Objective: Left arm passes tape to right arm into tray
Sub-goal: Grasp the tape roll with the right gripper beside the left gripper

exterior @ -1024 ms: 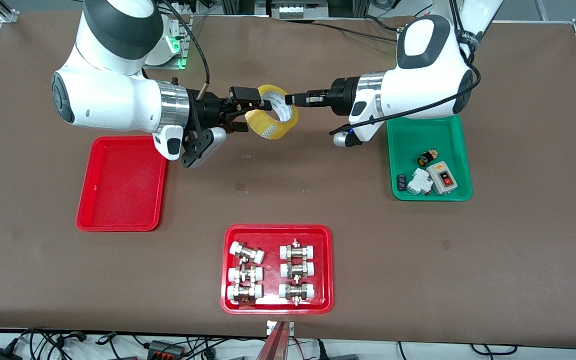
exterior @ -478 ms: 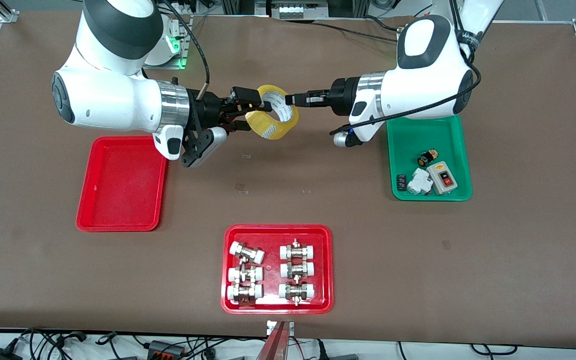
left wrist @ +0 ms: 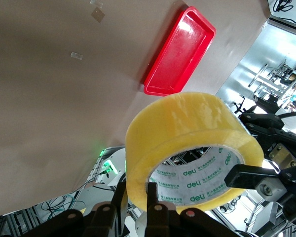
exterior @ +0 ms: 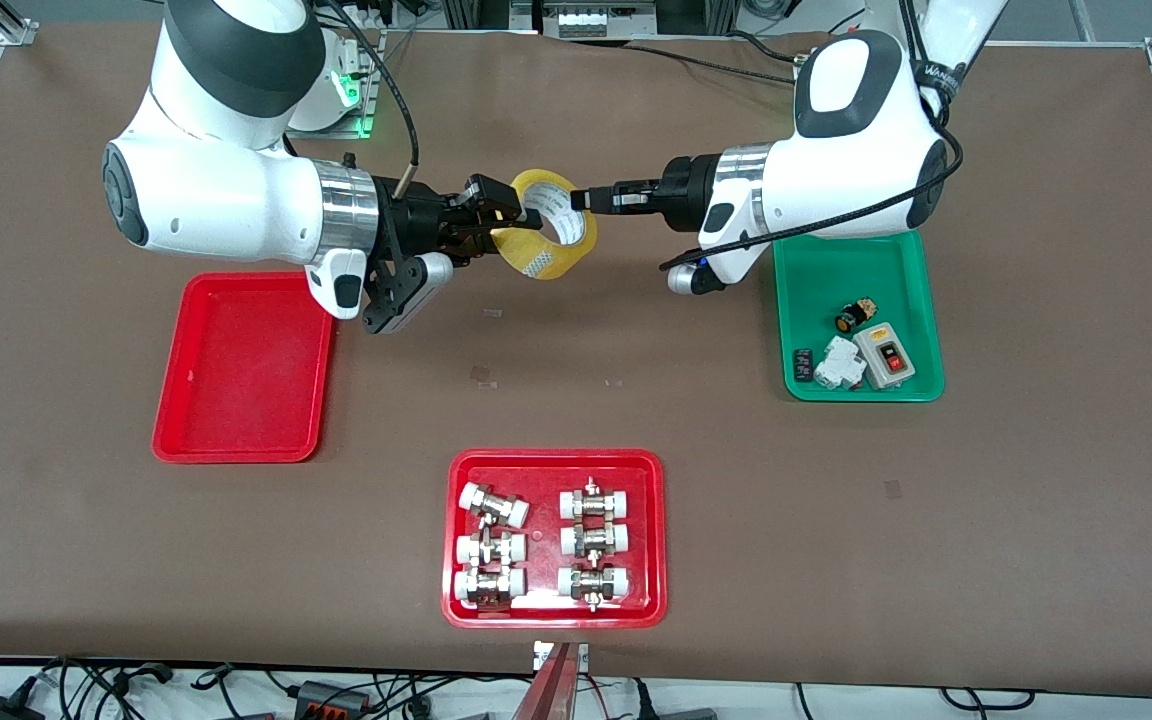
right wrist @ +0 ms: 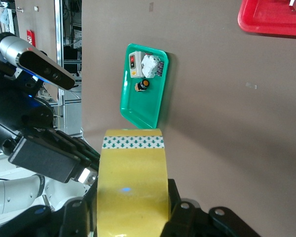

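Handover in hand: tape (exterior: pixel 548 235) aloft over mid-table near the robots' edge, clamped by both left gripper (exterior: pixel 581 199) and right gripper (exterior: pixel 504 220); next, left release, then carry to tray (exterior: pixel 241 370).

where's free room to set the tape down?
The plain red tray lies bare; so does the table between it and the green tray. Crowded: the fittings tray and the green tray's end nearer the front camera.
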Robot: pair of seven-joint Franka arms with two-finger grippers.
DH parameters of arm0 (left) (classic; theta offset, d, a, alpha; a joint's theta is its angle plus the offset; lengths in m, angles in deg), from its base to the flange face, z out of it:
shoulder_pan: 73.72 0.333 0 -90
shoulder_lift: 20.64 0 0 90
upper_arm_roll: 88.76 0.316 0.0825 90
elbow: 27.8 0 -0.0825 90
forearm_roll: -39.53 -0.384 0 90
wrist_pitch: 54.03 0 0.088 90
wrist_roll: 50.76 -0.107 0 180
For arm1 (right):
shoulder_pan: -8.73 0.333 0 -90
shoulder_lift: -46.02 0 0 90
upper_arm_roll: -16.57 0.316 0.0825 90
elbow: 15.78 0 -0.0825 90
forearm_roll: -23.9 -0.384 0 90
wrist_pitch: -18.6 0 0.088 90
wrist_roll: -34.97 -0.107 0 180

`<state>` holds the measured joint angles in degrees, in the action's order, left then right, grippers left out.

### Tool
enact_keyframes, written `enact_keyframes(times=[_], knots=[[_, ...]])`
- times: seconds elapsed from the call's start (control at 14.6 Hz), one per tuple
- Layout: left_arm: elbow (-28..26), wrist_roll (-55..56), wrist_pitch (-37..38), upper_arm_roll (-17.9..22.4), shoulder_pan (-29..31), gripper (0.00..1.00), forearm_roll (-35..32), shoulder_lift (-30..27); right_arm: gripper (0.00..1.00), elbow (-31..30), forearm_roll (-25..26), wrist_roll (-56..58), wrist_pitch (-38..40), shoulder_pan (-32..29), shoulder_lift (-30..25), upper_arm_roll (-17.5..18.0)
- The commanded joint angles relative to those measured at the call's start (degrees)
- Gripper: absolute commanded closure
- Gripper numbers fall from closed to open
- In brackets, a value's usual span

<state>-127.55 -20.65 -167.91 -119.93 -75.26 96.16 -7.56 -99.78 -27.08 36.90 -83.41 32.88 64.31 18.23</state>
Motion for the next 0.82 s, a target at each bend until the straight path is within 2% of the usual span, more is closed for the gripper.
enact_keyframes(times=[0.0, 0.07, 0.14, 0.48, 0.61, 0.75], knots=[[1.32, -0.32, 1.29, 0.15, 0.13, 0.92, 1.02, 0.01, 0.55, 0.77, -0.97, -0.08, 0.68, -0.25, -0.10, 0.01], [1.23, 0.30, 1.72, 0.23, 0.22, 0.51, 0.93, -0.08, 0.55, 0.77, -0.97, -0.08, 0.59, -0.16, -0.10, 0.09], [1.32, 0.48, 3.03, 0.58, 0.22, 0.01, 0.93, -0.08, 0.55, 0.77, -0.97, -0.08, 0.59, -0.25, -0.10, 0.09], [1.32, 0.39, 3.84, 0.67, 1.36, 0.00, 0.15, -0.34, 0.56, 0.77, -0.97, 0.27, 0.68, -0.16, -0.01, 0.01], [3.50, 0.48, 6.45, 0.67, 1.45, 0.00, -10.96, -0.34, 0.55, 0.68, -0.97, 0.88, 0.59, -0.51, 0.43, -0.08], [8.33, 0.31, 15.91, 0.85, 4.07, 0.00, -20.04, 0.01, 0.55, 0.59, -0.53, 0.88, 0.59, -1.21, 1.39, -0.17]])
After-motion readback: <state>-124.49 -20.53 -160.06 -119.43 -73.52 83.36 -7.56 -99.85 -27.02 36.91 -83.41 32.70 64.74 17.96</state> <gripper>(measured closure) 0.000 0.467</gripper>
